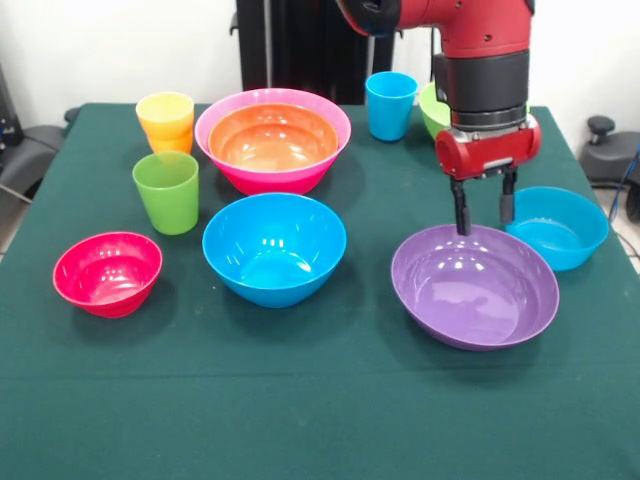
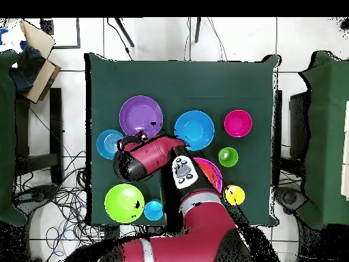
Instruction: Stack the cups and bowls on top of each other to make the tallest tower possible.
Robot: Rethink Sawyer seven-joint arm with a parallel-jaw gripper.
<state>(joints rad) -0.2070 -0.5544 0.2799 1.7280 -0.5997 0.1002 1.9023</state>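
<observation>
My gripper (image 1: 485,225) hangs open over the far rim of the purple bowl (image 1: 475,285), one finger at the rim and the other toward the light blue bowl (image 1: 556,228). The purple bowl sits flat on the table. An orange bowl (image 1: 272,137) sits nested in the large pink bowl (image 1: 270,178). The blue bowl (image 1: 274,248) and red-pink bowl (image 1: 107,272) stand alone. A yellow cup (image 1: 165,112) sits in an orange cup (image 1: 173,144), with the green cup (image 1: 167,190) beside them. The blue cup (image 1: 390,103) and the light green bowl (image 1: 432,108) stand behind the arm.
The overhead view shows the arm (image 2: 160,153) reaching across the table (image 2: 259,82) and covering part of the pink bowl (image 2: 215,175). Other tables stand beside the table, and cables lie on the floor at the left.
</observation>
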